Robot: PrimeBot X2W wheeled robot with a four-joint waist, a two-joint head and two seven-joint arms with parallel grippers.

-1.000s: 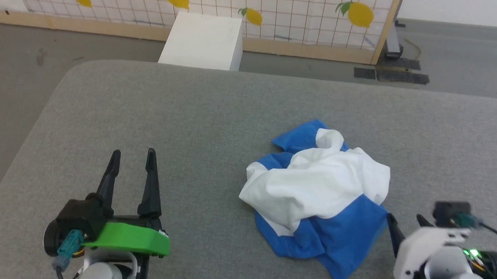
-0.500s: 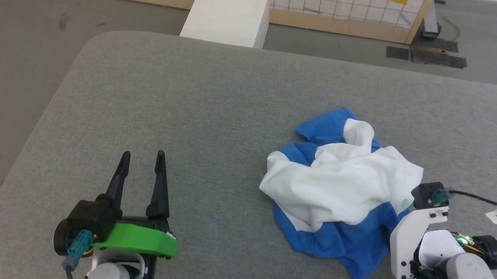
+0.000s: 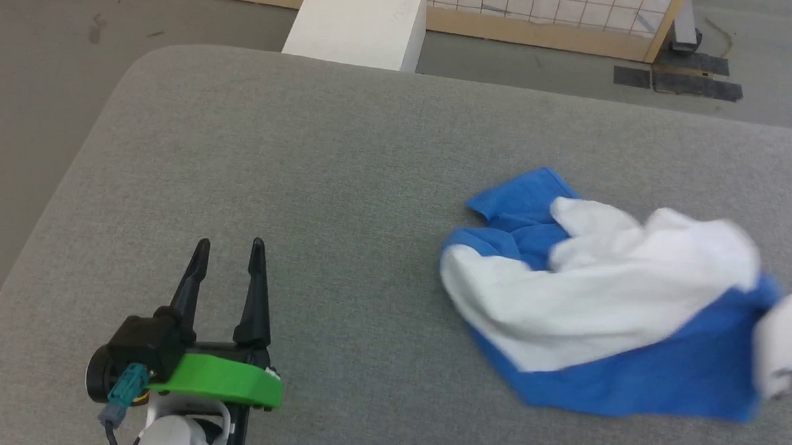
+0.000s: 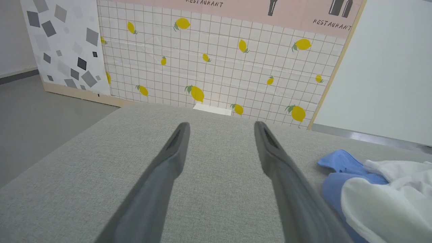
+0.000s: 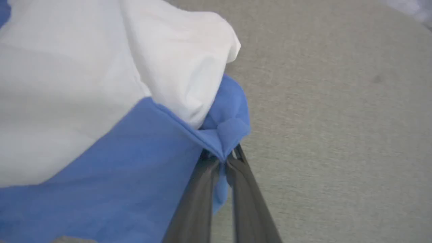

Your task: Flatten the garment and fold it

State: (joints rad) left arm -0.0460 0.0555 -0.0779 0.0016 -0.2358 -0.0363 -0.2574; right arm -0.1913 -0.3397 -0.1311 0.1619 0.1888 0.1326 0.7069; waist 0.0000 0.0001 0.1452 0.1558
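Here the right gripper (image 5: 221,156) is pinched closed on a blue corner of the soft white T-shirt with bright blue sleeves (image 5: 101,101). The cloth spreads out ahead and to the left of its fingertips, crumpled on the grey fabric-covered worktop (image 3: 304,178). The left gripper (image 3: 228,245) has its fingers spread wide and holds nothing, with the T-shirt well off to its right.

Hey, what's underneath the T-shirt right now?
The T-shirt lies bunched on the grey padded table; whatever its folds cover is hidden. The right gripper pinches its blue edge.
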